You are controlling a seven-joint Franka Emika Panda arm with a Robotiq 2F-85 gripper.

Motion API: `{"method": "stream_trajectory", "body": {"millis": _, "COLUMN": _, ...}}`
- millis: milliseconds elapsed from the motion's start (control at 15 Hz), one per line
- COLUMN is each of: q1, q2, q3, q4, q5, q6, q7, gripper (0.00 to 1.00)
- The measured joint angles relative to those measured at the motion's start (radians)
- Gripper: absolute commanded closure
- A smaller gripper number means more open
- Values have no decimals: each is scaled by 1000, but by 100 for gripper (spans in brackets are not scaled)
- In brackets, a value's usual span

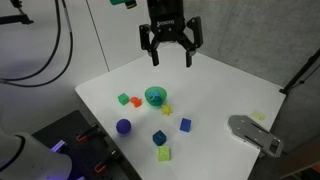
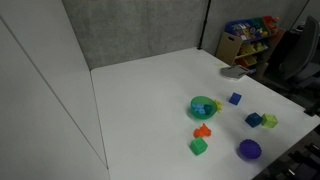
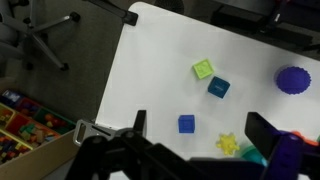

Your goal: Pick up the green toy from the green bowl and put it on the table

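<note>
The green bowl [image 1: 155, 96] stands near the middle of the white table [image 1: 215, 95]; it also shows in an exterior view [image 2: 204, 106] and as a sliver at the bottom of the wrist view [image 3: 256, 155]. The green toy [image 2: 205, 108] lies inside the bowl. My gripper [image 1: 168, 47] hangs open and empty high above the table, behind the bowl. In the wrist view its fingers [image 3: 200, 130] frame a blue cube [image 3: 187, 124] and a yellow star [image 3: 230, 144].
Around the bowl lie a bright green cube [image 1: 124, 99], an orange piece [image 1: 136, 101], a purple ball [image 1: 123, 127], a dark blue cube [image 1: 159, 138] and a lime cube [image 1: 164, 154]. A grey object [image 1: 255, 133] sits at the table edge. A toy shelf [image 2: 248, 40] stands beyond.
</note>
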Motion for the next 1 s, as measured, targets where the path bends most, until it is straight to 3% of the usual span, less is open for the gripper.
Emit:
{"method": "stream_trajectory", "body": {"millis": 667, "q1": 83, "q2": 97, "q3": 45, "q4": -3, "q5": 116, "q6": 0, "q7": 0, "gripper": 0}}
{"method": "stream_trajectory", "body": {"millis": 1000, "q1": 91, "q2": 177, "q3": 48, "q4": -46, "q5": 185, "q6": 85, "q7": -13, "gripper": 0}}
